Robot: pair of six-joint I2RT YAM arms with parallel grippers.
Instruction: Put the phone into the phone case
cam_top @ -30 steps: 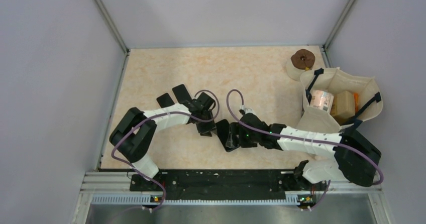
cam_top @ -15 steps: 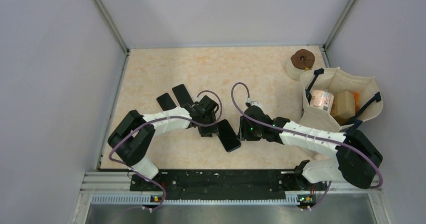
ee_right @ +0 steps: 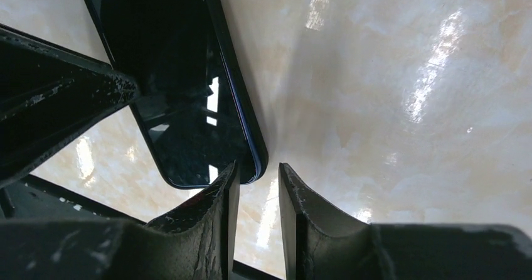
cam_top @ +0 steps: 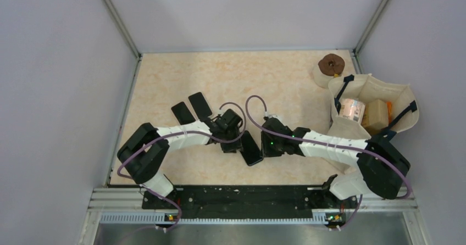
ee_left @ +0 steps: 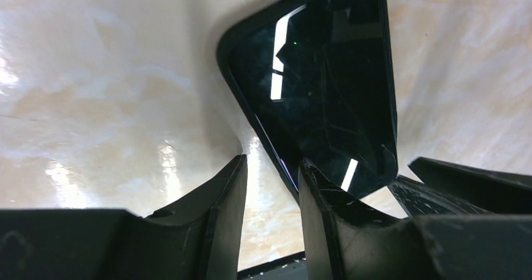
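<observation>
Overhead camera, mounted above and behind the arms (cam_top: 181, 131), looks steeply down from a distance and takes in the whole worktop (cam_top: 247, 80). Each wrist camera sits low and very close, looking forward past its own fingers: left claw (ee_left: 273, 167) and right claw (ee_right: 258, 170) fill the lower frame. All three views share the black phone (cam_top: 251, 148), which the wrist cameras see from opposite sides.

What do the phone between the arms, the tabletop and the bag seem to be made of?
Phone: glossy dark glass face, judging by its sharp mirror reflections, with a duller dark rim, perhaps plastic. Tabletop: polished beige stone look, veined and glaring; possibly laminate. Bag: cream cloth, soft sagging walls, black straps.
</observation>
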